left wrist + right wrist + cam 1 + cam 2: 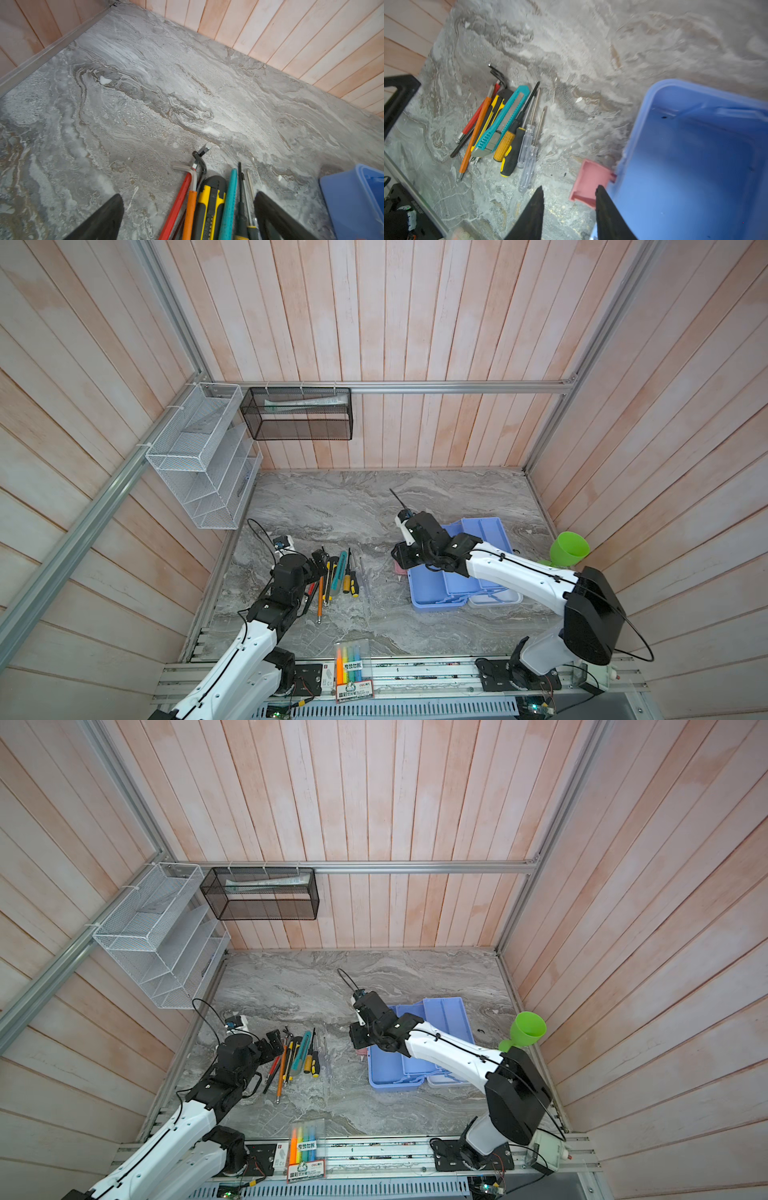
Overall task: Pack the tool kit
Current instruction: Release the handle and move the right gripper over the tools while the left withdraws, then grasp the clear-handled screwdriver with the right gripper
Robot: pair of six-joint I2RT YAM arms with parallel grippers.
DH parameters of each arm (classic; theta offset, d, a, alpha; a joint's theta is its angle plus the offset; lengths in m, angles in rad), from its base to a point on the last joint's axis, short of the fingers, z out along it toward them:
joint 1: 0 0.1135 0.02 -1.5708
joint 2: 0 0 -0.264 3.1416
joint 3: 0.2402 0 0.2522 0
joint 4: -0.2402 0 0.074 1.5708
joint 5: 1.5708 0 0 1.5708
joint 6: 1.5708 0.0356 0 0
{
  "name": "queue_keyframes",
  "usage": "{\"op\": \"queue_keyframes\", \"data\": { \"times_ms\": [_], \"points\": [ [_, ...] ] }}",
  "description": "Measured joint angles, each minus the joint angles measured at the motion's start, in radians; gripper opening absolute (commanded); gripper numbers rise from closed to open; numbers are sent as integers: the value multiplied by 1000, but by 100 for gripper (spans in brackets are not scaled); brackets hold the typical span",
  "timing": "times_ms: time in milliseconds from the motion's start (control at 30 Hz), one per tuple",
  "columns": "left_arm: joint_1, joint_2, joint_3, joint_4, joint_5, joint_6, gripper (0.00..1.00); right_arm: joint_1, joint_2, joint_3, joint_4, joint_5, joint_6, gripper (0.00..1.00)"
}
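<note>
At front edge, clear flat pack of coloured highlighter pens (353, 655). Further in on grey marble table (374, 497), row of slim screwdrivers and utility knives (338, 576), under left gripper (188, 194), fingers (104, 218) spread wide, clamping nothing. To the right, light blue rounded plastic case base (428, 593), open; right gripper (570, 187) beside its pink latch (588, 178), fingers apart, empty. Behind, light blue tray (482, 531).

Grey marble table (332, 506), swirled with white and brown veins. A little below and right of centre in both top views, the base (428, 593) is light blue, its latch (588, 182) pink. Lower left, the tools: a teal knife (506, 118), a yellow-and-black knife (209, 199), an orange hex key (190, 214), a red hex key (176, 205), and clear-handled screwdrivers (527, 141). Far right, a bright green cup (569, 547). The walls (415, 323) are pale pink-and-white planks.
</note>
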Motion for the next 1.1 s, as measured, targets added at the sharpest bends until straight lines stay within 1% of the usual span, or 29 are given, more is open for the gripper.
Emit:
{"op": "queue_keyframes", "data": {
  "times_ms": [133, 267, 400, 500, 567, 633, 667, 800, 1100],
  "points": [
    [40, -6, -6, 15, 18, 28, 100, 57, 102, 52, -8, -1, 34, 39],
    [56, -5, -6, 37, 37, 59, 100, 109, 239, 179, -40, 0, 32, 39],
    [67, 6, -6, 51, 52, 74, 100, 144, 399, 350, -112, -2, 17, 39],
    [75, 14, -6, 54, 64, 80, 100, 163, 464, 410, -158, 8, 11, 38],
    [79, 11, -6, 55, 66, 81, 100, 172, 484, 425, -186, 15, 12, 37],
    [82, 7, -6, 55, 67, 81, 100, 178, 494, 431, -210, 24, 15, 30],
    [83, 5, -6, 55, 67, 80, 100, 179, 496, 432, -222, 28, 14, 29],
    [85, 3, -6, 54, 67, 80, 100, 179, 511, 449, -262, 41, 17, 29],
    [85, 4, -6, 54, 68, 81, 100, 187, 553, 470, -280, 38, 20, 29]
  ]
}}
